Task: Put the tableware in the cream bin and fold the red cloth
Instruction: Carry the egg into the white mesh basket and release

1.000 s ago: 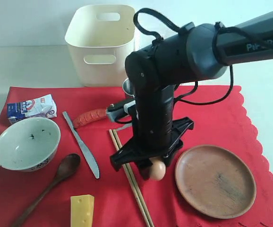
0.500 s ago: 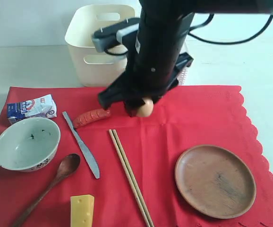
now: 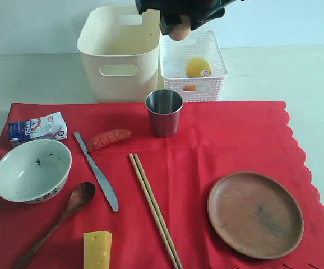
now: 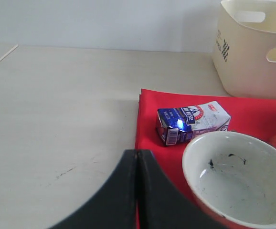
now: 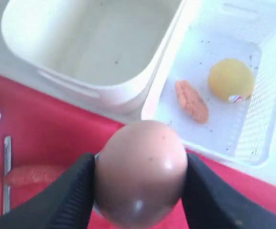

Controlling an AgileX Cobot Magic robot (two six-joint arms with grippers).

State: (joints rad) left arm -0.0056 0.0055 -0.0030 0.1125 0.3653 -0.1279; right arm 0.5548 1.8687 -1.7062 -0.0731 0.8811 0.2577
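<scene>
Exterior view: my right gripper (image 3: 180, 23) is up high by the cream bin (image 3: 120, 56) and white basket (image 3: 221, 70), clamped on the egg (image 3: 179, 32). Bowl (image 3: 32, 170), knife (image 3: 96, 171), spoon (image 3: 61, 218), chopsticks (image 3: 153, 210), plate (image 3: 255, 214) and steel cup (image 3: 163, 112) all sit on the red cloth (image 3: 229, 140).

Left wrist view: my left gripper (image 4: 137, 164) is empty, jaws pressed together, near the bowl.

Right wrist view: the egg sits squeezed between both fingers, with the bin and basket side by side below.

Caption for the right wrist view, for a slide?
Right gripper holds an egg; white basket and cream bin lie below.
</scene>
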